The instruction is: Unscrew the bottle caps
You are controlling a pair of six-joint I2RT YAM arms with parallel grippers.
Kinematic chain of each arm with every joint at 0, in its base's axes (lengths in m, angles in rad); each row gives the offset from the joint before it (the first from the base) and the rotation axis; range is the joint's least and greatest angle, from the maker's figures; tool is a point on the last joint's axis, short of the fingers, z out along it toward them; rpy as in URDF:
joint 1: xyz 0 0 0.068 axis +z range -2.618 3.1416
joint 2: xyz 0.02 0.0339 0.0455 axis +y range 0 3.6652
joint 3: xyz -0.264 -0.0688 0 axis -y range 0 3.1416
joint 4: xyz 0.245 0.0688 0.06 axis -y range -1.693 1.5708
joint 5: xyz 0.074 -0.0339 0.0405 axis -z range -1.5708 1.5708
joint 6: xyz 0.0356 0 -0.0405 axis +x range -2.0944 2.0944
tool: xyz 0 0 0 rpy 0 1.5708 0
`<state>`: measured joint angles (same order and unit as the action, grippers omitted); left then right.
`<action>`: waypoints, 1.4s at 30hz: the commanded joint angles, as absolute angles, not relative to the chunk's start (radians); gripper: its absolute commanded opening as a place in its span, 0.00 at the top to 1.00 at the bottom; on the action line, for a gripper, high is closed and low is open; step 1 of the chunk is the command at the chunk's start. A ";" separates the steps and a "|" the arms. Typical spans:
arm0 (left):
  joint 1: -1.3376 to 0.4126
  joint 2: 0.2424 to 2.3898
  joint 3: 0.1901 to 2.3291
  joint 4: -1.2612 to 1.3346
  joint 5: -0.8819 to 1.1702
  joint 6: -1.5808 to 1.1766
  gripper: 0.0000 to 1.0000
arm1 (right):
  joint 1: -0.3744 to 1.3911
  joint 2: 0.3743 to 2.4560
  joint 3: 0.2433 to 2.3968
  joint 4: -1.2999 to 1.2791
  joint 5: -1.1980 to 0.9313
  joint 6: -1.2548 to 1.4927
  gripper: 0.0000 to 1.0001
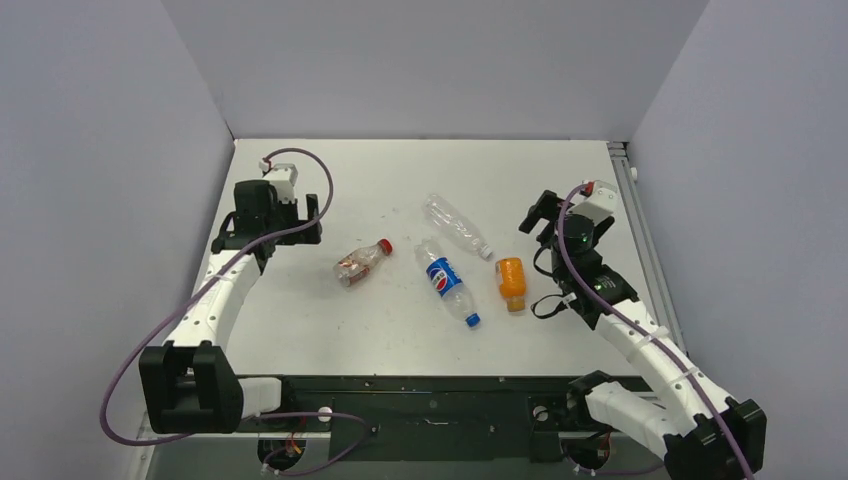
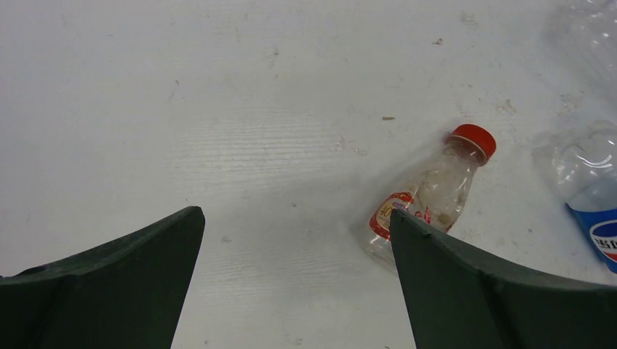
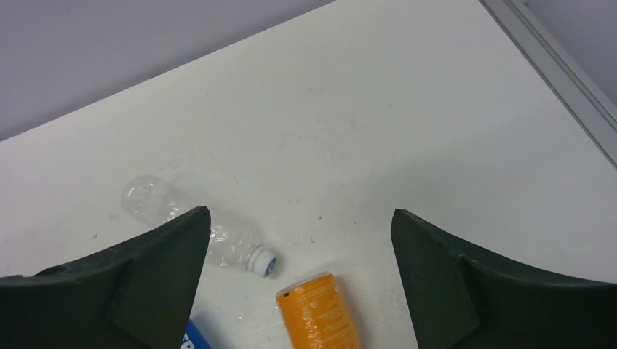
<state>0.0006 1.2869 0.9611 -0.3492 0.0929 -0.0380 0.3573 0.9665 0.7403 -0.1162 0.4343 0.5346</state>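
- Four bottles lie on their sides in the middle of the white table [image 1: 330, 330], each with its cap on.
- The reddish-label bottle [image 1: 360, 264] with the red cap [image 1: 386, 245] lies nearest the left arm.
- The Pepsi bottle [image 1: 446, 280] has a blue cap [image 1: 472, 321], and the clear bottle [image 1: 452, 224] has a white cap [image 1: 486, 253].
- The orange bottle [image 1: 511, 280] with the orange cap [image 1: 516, 306] lies nearest the right arm.
- The left fingers [image 2: 109, 291] are spread wide above bare table, holding nothing.
- The right fingers [image 3: 495, 291] are likewise spread and empty, well above the table.
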 commanded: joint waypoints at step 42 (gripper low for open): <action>-0.405 1.677 1.202 -0.538 0.095 0.527 0.03 | 0.720 0.962 0.950 -0.395 0.463 0.428 0.11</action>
